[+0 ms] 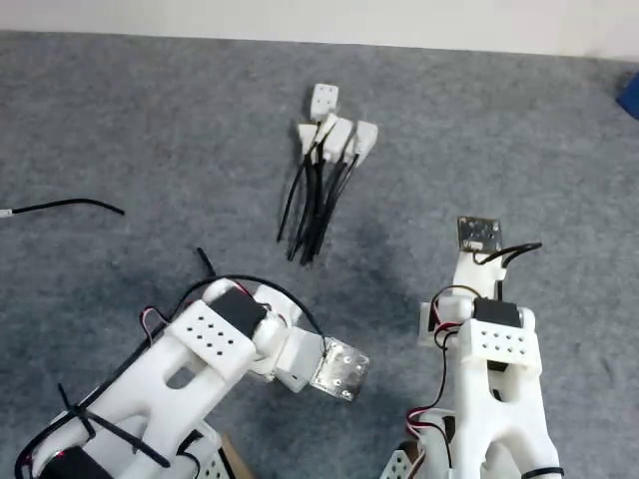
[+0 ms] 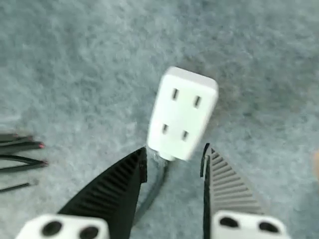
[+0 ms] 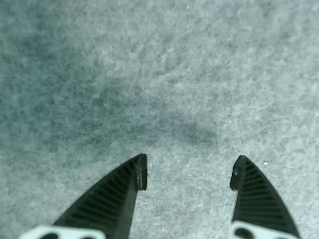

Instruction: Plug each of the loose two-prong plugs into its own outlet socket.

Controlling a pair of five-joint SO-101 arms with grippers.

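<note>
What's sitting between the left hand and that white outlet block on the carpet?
Nothing visible does. The left hand is open, and the outlet block lies right at its fingertips on the grey carpet.

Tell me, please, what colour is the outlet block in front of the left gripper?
The outlet block is white; the left wrist view shows it best.

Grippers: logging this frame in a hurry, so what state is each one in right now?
Left gripper: open, holding nothing; a white outlet block lies just beyond its fingertips.
Right gripper: open, holding nothing, over grey carpet.
</note>
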